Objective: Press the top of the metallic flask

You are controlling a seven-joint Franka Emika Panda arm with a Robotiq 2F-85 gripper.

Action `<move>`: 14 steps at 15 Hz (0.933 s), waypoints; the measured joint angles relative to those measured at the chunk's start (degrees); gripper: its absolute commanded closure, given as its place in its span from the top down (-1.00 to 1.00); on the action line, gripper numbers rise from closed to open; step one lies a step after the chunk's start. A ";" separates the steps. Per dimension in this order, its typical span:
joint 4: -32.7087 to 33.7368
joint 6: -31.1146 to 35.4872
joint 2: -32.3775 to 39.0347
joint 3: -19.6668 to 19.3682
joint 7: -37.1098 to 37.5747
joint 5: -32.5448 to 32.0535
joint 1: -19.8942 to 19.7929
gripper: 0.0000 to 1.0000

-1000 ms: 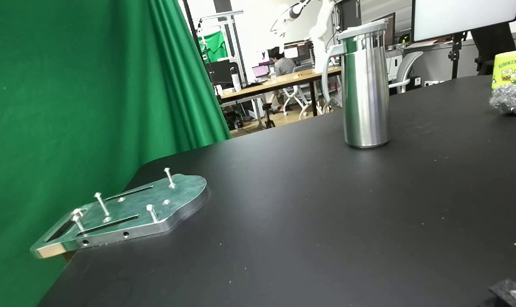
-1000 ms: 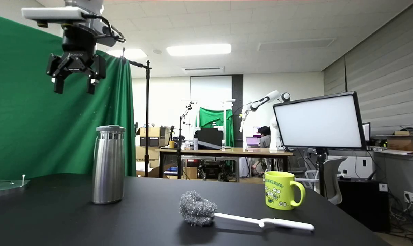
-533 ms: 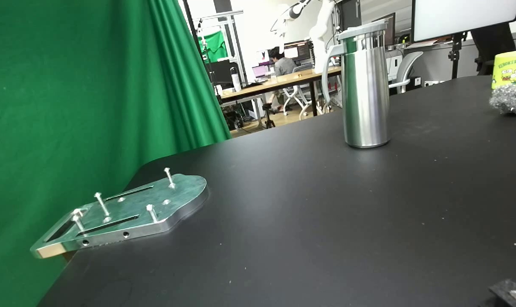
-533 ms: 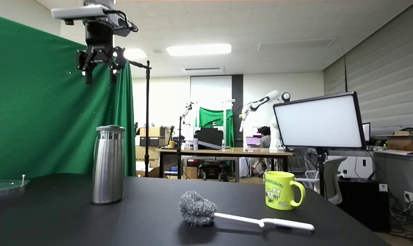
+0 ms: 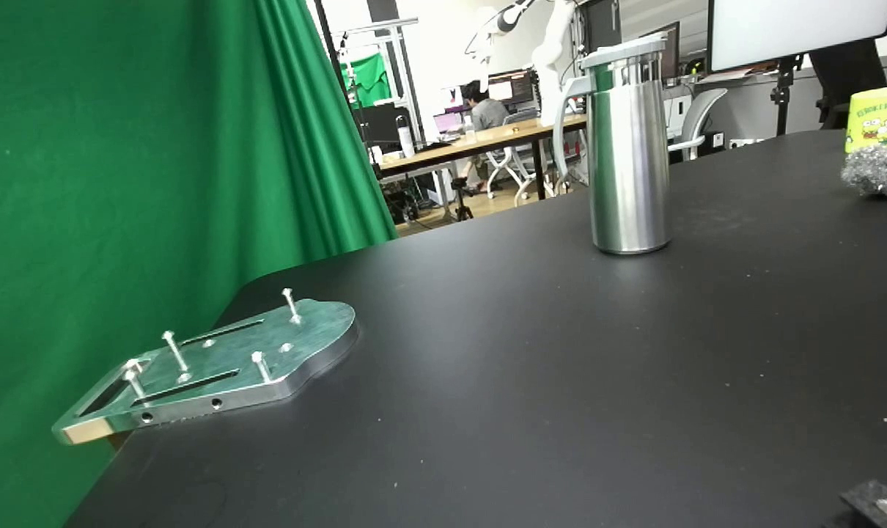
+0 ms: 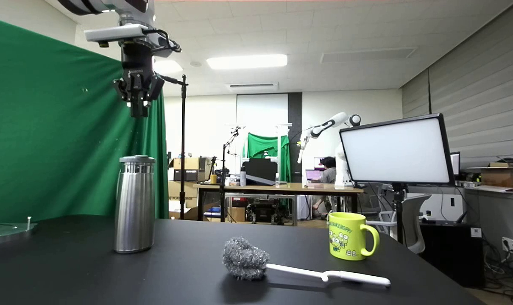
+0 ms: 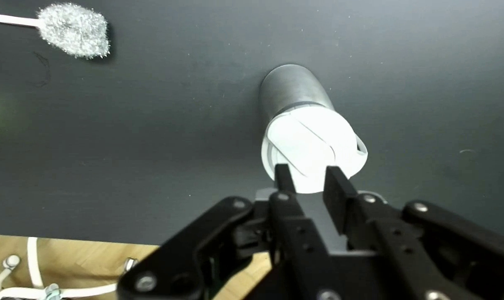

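The metallic flask (image 6: 134, 207) stands upright on the black table, and its steel body (image 5: 629, 165) and grey handle also show in an exterior view. Seen from above in the wrist view, its pale lid (image 7: 310, 133) looks overexposed. My gripper (image 6: 139, 111) hangs fingers-down in the air above the flask, well apart from the lid. Between the fingertips of the gripper (image 7: 307, 168) a narrow gap shows in the wrist view, with nothing held in it. The fingers overlap the near edge of the lid in that view without visible contact.
A steel-wool scrubber (image 6: 244, 258) with a white handle lies on the table. Beyond it stands a yellow-green mug (image 6: 347, 237). A metal plate (image 5: 231, 359) with upright bolts sits at the table's edge by the green curtain (image 5: 157, 147). A light panel (image 6: 396, 150) rises behind.
The gripper has travelled rightward in an exterior view to a place over the flask. Its fingers have drawn from wide apart to close together. Flask, scrubber and mug have stayed put.
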 measured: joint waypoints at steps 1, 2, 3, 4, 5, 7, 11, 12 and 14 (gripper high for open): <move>0.27 0.51 0.72 0.02 0.20 0.00 0.00 -1.00; 0.54 0.81 1.40 0.05 0.50 0.00 0.01 -1.00; 0.75 1.26 2.09 0.08 0.77 0.00 0.04 -1.00; 0.92 1.64 2.74 0.12 1.09 0.00 0.08 -1.00; 1.02 2.02 3.33 0.17 1.41 -0.01 0.11 -1.00; 1.03 3.13 4.41 0.27 1.97 -0.01 0.15 -1.00; 1.03 5.08 6.29 0.39 2.72 -0.01 0.23 -1.00; 1.04 5.30 6.64 0.42 2.81 0.00 0.31 -1.00; 1.04 5.82 7.30 0.43 2.87 0.08 0.51 -1.00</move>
